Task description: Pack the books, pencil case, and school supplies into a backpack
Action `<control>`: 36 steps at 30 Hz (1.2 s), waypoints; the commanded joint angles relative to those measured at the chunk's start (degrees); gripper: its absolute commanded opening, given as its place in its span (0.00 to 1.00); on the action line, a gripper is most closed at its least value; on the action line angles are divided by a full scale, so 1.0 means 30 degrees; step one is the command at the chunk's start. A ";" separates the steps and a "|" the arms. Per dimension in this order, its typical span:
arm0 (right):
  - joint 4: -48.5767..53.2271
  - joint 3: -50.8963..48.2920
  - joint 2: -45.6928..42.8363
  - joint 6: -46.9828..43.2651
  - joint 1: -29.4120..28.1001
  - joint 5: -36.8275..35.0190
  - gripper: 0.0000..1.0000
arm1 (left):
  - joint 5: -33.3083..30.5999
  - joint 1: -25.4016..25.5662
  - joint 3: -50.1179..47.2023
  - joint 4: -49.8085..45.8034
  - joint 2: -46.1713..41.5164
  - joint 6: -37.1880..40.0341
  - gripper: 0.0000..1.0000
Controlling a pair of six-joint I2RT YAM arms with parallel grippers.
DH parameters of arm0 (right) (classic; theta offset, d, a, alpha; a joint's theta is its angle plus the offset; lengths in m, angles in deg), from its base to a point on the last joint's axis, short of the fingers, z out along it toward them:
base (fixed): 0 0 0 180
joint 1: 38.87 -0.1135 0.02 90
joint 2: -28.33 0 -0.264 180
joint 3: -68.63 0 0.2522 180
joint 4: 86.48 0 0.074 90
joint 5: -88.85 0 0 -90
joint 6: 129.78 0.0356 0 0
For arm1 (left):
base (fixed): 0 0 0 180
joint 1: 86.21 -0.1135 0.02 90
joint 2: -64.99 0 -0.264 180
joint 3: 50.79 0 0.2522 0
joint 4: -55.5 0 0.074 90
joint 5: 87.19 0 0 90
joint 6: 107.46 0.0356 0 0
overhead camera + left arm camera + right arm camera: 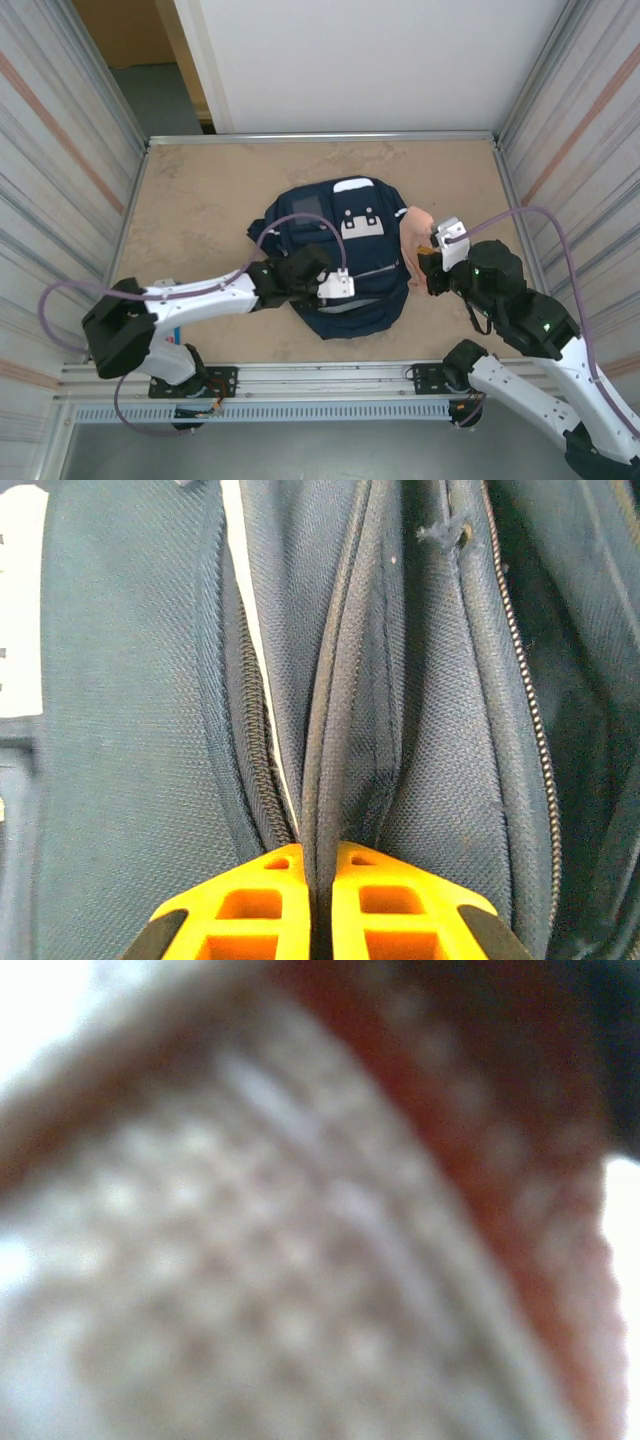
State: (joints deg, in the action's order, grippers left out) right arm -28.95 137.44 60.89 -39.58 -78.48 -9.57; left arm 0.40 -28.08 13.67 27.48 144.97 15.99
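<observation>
The left gripper (318, 858) pinches a fold of the backpack (120, 780) tight; the closed right gripper (428, 262) sits against the pink lump (416, 228).

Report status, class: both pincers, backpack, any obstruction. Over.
Left pincer shut on zipper fold of navy-blue fabric backpack. Right pincer shut against peach-pink fabric lump beside backpack. Hold unclear; no obstruction seen.

Right wrist view: a pale woven texture (250, 1290) with a reddish band, too blurred to identify. From above, the right claw (426, 262) covers part of the peach-pink soft lump (418, 226). The left claw (318, 868) has its orange fingertips (250, 912) cut off by the bottom edge.
</observation>
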 commanded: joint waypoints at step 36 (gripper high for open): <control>-1.8327 -0.4062 1.5355 -2.1685 -0.5303 -0.8511 0.00 | 1.4830 -0.8862 0.8233 -0.0947 -0.1510 -0.7952 0.00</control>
State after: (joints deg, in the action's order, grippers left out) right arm -73.71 125.50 103.09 -99.27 -94.61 -24.41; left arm 39.06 -54.66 34.24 16.14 141.96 -6.08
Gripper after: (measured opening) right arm 0.082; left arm 0.085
